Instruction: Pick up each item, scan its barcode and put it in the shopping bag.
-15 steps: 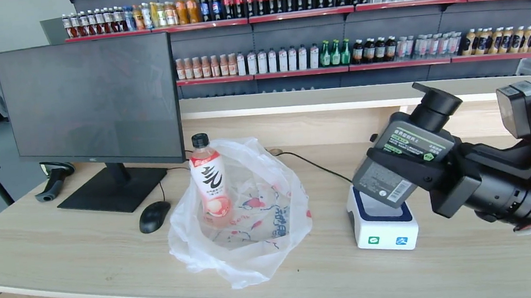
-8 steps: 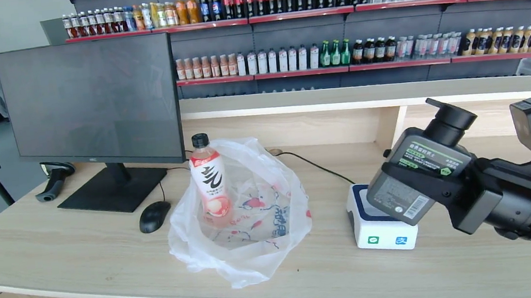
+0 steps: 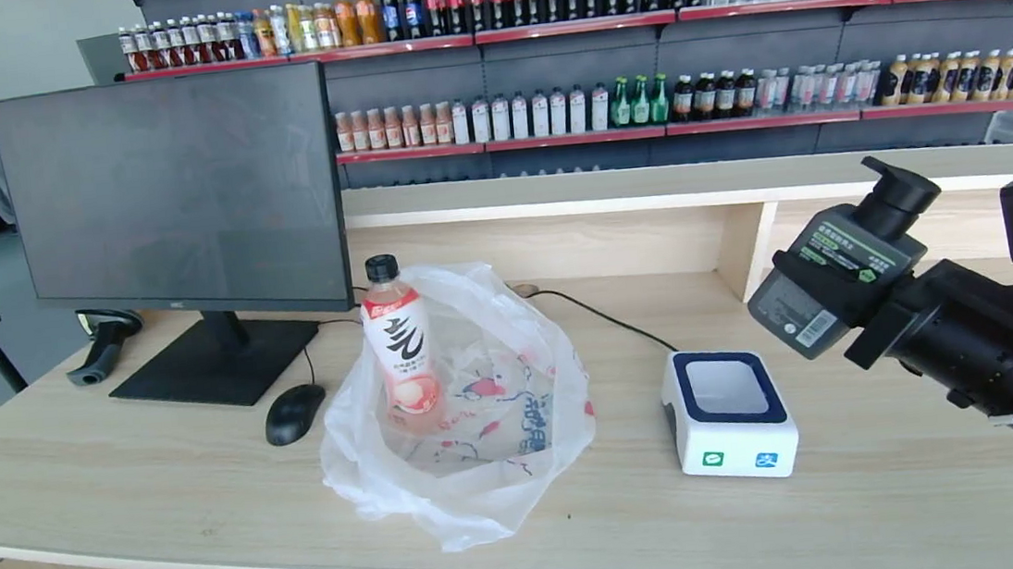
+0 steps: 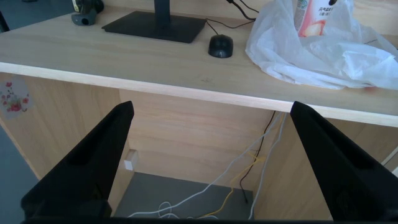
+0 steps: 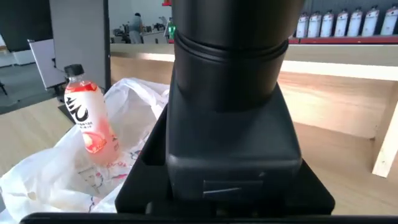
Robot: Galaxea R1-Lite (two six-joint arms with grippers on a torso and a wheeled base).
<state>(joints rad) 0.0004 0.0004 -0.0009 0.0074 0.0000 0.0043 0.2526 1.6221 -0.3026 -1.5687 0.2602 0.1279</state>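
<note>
My right gripper is shut on a dark squarish bottle with a black cap, held tilted in the air to the right of and above the white barcode scanner. The bottle's barcode label faces my head camera. From the right wrist the dark bottle takes up the middle. A white plastic shopping bag lies open at the desk's centre with a pink drink bottle standing in it. The bag shows from the left wrist; my left gripper hangs open below the desk's front edge.
A monitor on a black stand, a mouse and a handheld scanner occupy the desk's left. A cable runs from the scanner toward the back. A raised wooden counter and drink shelves stand behind.
My right arm has carried the dark bottle rightward, away from above the scanner, whose window is now uncovered. Bag and pink bottle have not moved.
</note>
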